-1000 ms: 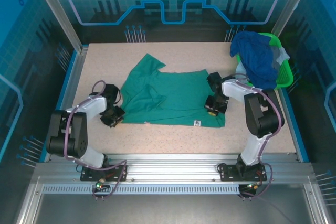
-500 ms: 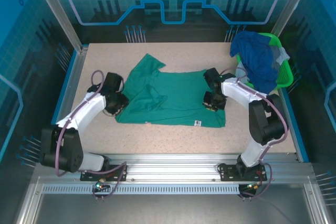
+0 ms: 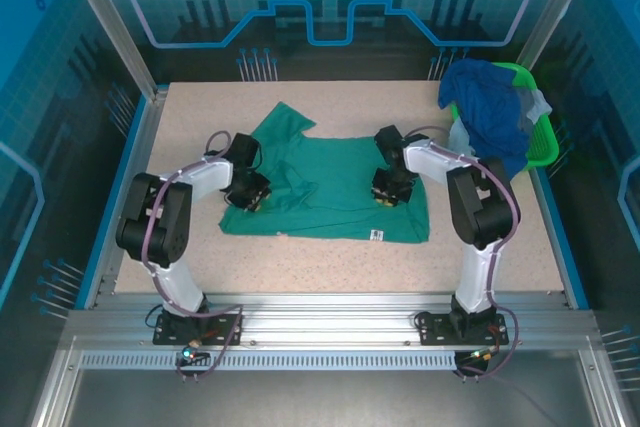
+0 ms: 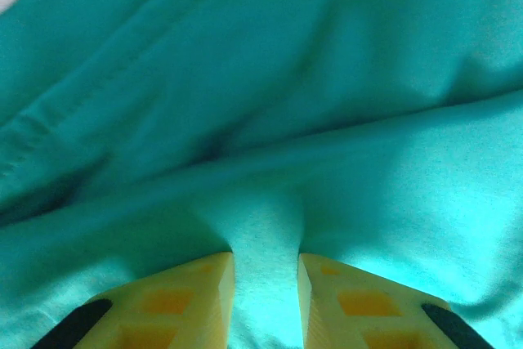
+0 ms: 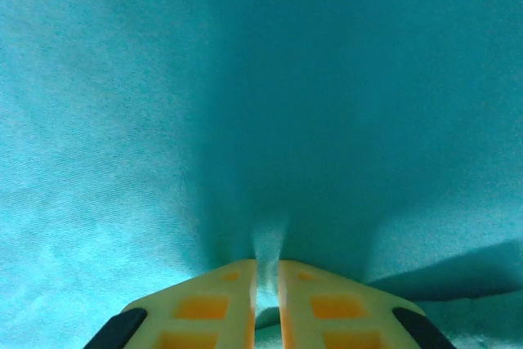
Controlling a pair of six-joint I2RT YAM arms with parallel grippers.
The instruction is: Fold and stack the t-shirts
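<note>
Arms have both moved inward over the last second: the left gripper (image 3: 250, 197), then on the bare table (image 3: 200, 107) beside the hem, now sits on the left side of the teal-green t-shirt (image 3: 330, 182); the right gripper (image 3: 388, 192) has slid toward the shirt's middle; both seem set for a fold; the shirt lies spread mid-table; the left fingers are parted over the cloth, with nothing pinched between them; no cloth is nipped between the slightly open right fingers (image 5: 327, 304).

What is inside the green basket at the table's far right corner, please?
A royal blue t-shirt is heaped over the green basket, with grey cloth and pale blue cloth showing beside it. Anything lower down is covered.
</note>
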